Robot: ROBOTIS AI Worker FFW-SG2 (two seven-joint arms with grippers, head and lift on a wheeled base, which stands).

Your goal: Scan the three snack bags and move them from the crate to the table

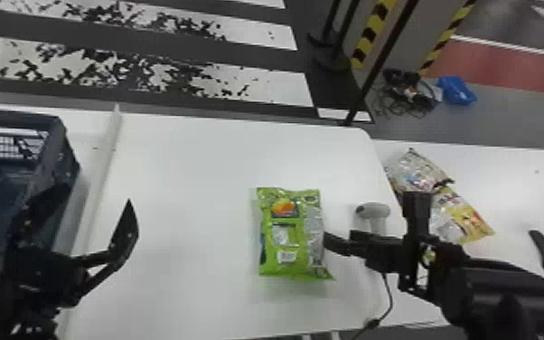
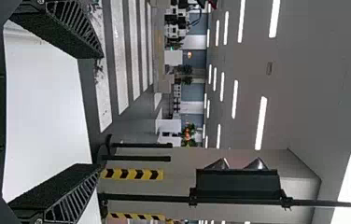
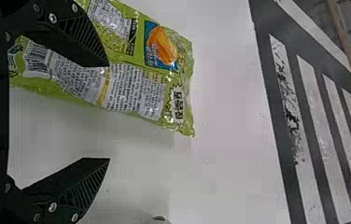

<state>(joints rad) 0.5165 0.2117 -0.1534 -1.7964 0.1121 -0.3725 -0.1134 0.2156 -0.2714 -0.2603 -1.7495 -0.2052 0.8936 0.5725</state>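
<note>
In the head view we see the right gripper (image 1: 372, 222) low over the white table (image 1: 185, 181), and its two flat black fingers are spread apart. Just to the left of this gripper lies the green plastic snack bag with an orange picture (image 1: 289, 235), flat on the table; one finger reaches to its right edge, and we cannot tell whether they touch. In the right wrist view this finger covers a part of the bag, while the other finger is over the white surface. The white scanner with a rounded head (image 1: 373, 210) is near the same gripper, on the forward side, and a thin black cable (image 1: 389, 294) runs on the near side. On the right of the gripper, across the rounded table edge, we find the silvery printed snack bag (image 1: 415, 174) and, partly against it, the yellow snack bag (image 1: 463, 217), both on another white surface. The left gripper (image 1: 98, 196) is well apart from the green bag, on its left side, and its fingers are also wide apart. Beside this gripper, to the left, stands the dark blue plastic crate (image 1: 61, 158), and one finger overlaps its side in our sight.
</note>
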